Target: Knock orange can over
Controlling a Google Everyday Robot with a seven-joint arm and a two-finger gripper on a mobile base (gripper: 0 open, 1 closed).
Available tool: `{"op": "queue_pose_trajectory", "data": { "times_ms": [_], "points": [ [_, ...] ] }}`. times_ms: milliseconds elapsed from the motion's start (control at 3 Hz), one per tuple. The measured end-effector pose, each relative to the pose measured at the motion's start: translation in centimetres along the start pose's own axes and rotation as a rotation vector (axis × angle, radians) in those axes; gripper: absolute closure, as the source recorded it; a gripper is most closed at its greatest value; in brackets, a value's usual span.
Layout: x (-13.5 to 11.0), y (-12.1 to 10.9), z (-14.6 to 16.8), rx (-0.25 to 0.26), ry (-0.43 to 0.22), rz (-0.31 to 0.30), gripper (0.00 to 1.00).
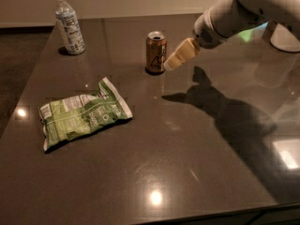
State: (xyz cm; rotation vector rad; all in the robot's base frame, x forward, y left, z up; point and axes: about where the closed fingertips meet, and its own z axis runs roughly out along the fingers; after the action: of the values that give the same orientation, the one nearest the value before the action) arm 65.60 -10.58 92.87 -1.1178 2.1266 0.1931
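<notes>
The dark, glossy bench (197, 172) fills nearly the whole view, with ceiling lights reflected on it as bright spots. The robot's white arm (243, 8) reaches in from the upper right, sloping down and to the left, and throws a broad shadow (211, 102) on the bench below it. A crumpled green snack bag (82, 114) lies flat on the left half of the bench, well apart from everything else. A clear plastic bottle (69, 25) with a white cap stands upright near the far left corner.

The orange can (156, 52) stands upright near the far middle of the bench, between the bottle and the arm. It is short, orange-brown and metallic, with a silver top and a dark logo on the side facing the camera. A small shadow pools around its base.

The gripper (169, 64) is the tan, tapered end of the arm, just beside the can on the can's right. Its fingers are wide open, though from this angle they overlap and look like one wedge, and they hold nothing. The tip points down-left at the lower right side of the can. Whether it touches the can or stops just short cannot be told.
</notes>
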Motion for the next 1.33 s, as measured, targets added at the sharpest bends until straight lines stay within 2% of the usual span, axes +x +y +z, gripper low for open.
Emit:
{"op": "queue_pose_trajectory", "data": {
  "times_ms": [667, 1333],
  "points": [
    [-3.9, -1.5, 4.9, 0.025, -0.101, 0.060, 0.00],
    [-5.7, -1.3, 7.6, -0.012, -0.139, 0.099, 0.00]
  ]
}}
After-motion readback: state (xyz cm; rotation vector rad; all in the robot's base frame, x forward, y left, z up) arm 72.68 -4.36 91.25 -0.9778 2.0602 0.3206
